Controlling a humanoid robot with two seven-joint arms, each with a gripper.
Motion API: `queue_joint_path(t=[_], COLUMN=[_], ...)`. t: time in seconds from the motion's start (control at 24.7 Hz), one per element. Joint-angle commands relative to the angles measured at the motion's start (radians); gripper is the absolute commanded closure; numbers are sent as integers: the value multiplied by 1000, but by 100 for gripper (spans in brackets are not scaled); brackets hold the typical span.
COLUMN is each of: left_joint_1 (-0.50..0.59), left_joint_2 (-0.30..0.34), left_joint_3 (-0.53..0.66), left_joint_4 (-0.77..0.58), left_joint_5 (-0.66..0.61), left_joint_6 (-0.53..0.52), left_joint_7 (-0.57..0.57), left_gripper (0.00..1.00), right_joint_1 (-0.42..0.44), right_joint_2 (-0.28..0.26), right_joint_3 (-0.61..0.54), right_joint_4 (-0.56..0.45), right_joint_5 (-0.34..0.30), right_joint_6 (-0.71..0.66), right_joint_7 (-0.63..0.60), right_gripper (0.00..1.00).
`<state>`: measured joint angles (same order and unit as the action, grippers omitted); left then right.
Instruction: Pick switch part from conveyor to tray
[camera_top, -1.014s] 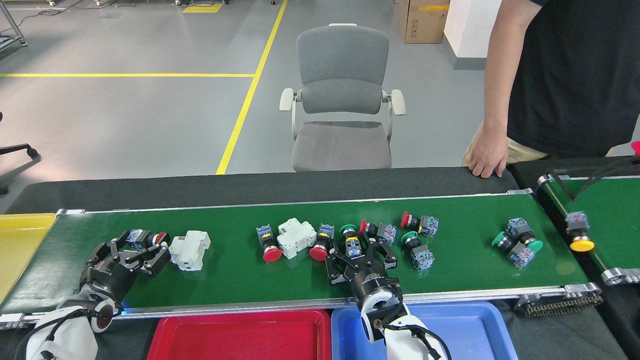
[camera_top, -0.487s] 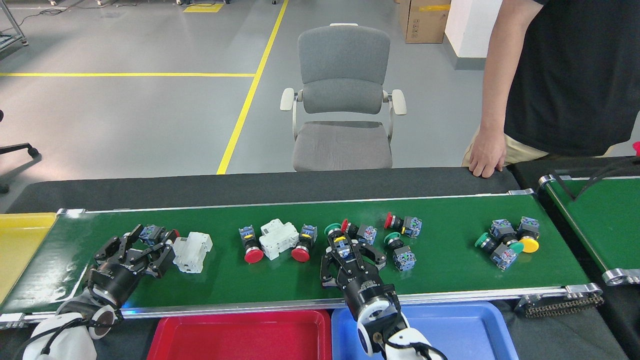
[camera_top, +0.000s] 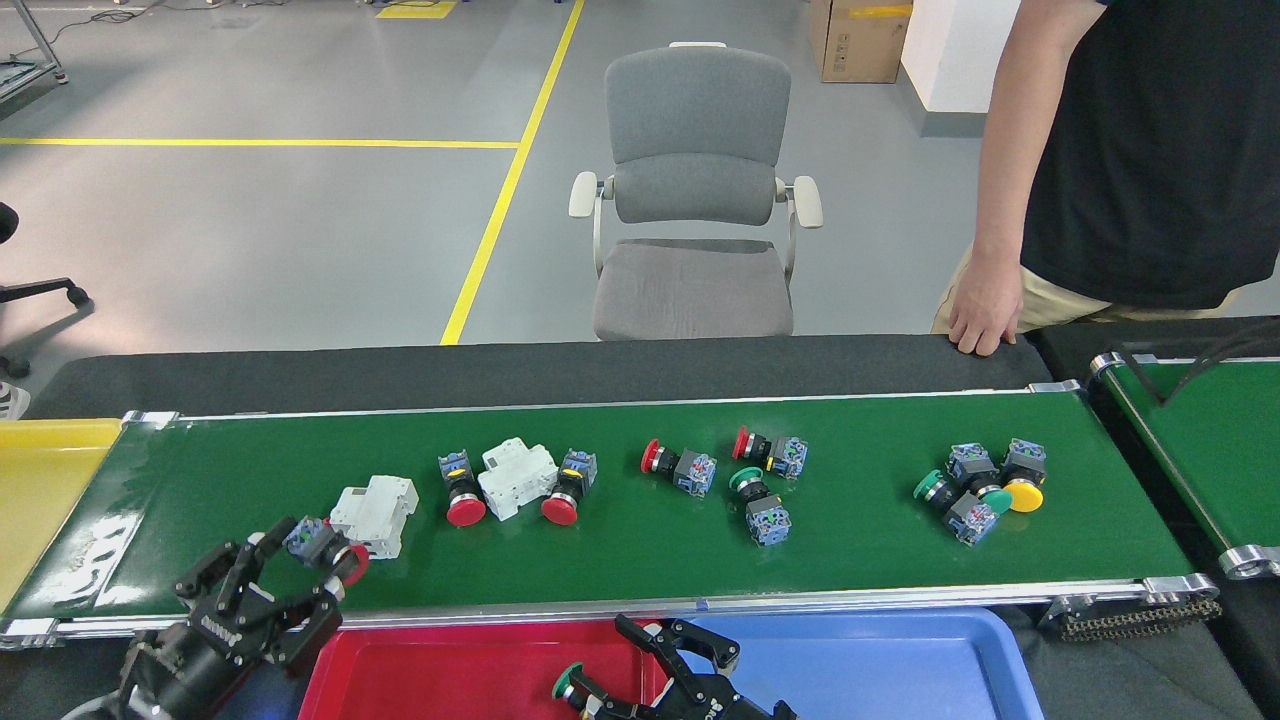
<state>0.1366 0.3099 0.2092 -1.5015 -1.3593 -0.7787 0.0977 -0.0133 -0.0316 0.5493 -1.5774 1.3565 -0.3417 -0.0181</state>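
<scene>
A switch part (camera_top: 325, 545) sits clamped in the left gripper (camera_top: 300, 570) beside the red tray (camera_top: 400, 670).

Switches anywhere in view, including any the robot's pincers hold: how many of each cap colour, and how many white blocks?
Red-capped switches: 5, one in the left pincer
Green-capped switches: 4, one by the right pincer
Yellow-capped switches: 1
White blocks: 2
Total: 12

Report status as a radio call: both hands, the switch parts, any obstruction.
Left hand shut on red switch. Right hand letting go of green switch, over trays. Conveyor path clear.
</scene>
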Motion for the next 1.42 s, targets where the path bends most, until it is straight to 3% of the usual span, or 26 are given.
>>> queue_joint_path(t=[0.0,0.08,0.2,0.41,0.53,0.61,1.01,1.22,1.38], left_joint_1=[72,146,167,167,163,152,120,31,-80], left_joint_2=[-8,-46,-69,-95,-95,-89,-72,23,72], left_joint_3=[6,4,-2,68,168,237,269,199,104], left_joint_4=[-98,-154,-160,-143,-100,-40,7,44,149], left_joint_5=[11,11,9,3,5,5,3,3,3], left_joint_6=[-7,-7,-7,-7,190,286,289,283,282], left_joint_7=[0,0,0,0,2,4,8,-3,-3], left_gripper=[1,0,0,0,0,0,0,0,0], right_joint_1=[-10,9,84,210,213,203,64,-5,-70], right_joint_2=[7,30,87,95,114,107,90,91,102], right_joint_3=[-55,-163,-278,-402,-427,-423,-385,-347,-313], right_joint_4=[-23,-24,-24,-32,-36,-33,34,103,177], right_joint_5=[-5,-5,-5,-5,-5,1,73,73,73], right_joint_6=[29,110,256,385,463,529,552,552,556], right_joint_7=[-10,-11,-39,-141,-138,-134,-63,-46,-28], right_gripper=[0,0,0,0,0,0,0,0,0])
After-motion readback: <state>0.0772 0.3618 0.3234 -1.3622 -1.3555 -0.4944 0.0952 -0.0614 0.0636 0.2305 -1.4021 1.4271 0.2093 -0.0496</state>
